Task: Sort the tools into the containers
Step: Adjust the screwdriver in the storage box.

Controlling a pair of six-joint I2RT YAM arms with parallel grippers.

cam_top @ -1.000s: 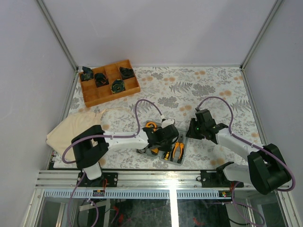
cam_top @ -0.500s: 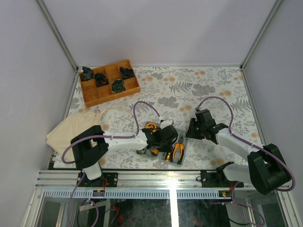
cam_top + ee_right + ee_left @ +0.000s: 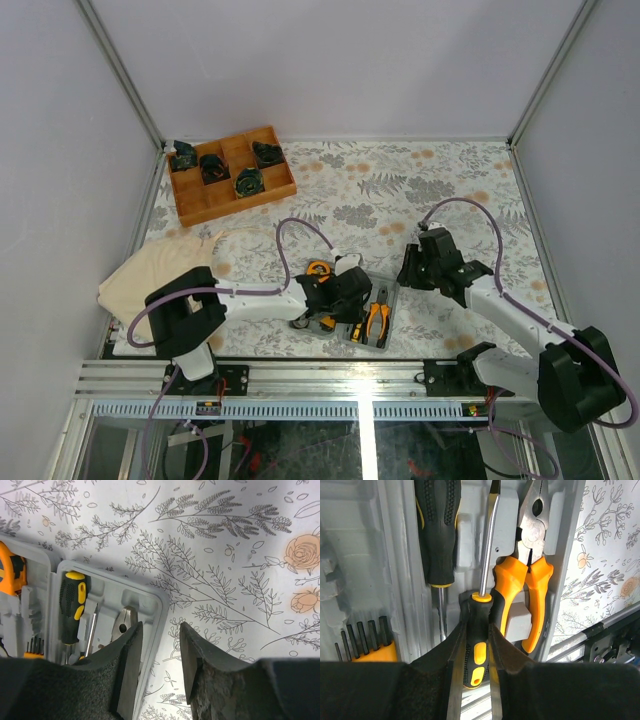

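My left gripper [image 3: 477, 625] is shut on the handle of a black-and-yellow screwdriver [image 3: 479, 655], whose shaft points up along the grey case [image 3: 365, 535]. In the case, orange-handled pliers [image 3: 532, 575] lie right of it, a second screwdriver [image 3: 438, 525] left of it, and a set of black keys in an orange holder [image 3: 367, 642] sits at the lower left. In the top view the left gripper [image 3: 338, 298] is over the case [image 3: 352, 333], with the orange tape measure [image 3: 319, 267] beside it. My right gripper [image 3: 160, 630] [image 3: 412, 268] is open and empty over the tablecloth, just right of the case's edge [image 3: 160, 605].
A brown wooden divided tray [image 3: 192, 205] with black parts stands at the back left. A beige cloth bag [image 3: 160, 272] lies at the left, near the left arm's base. The metal rail [image 3: 350, 378] runs along the near table edge, and walls close in both sides.
The right gripper's jaws have opened wider and it has risen slightly. The left gripper has barely moved, still holding the screwdriver.
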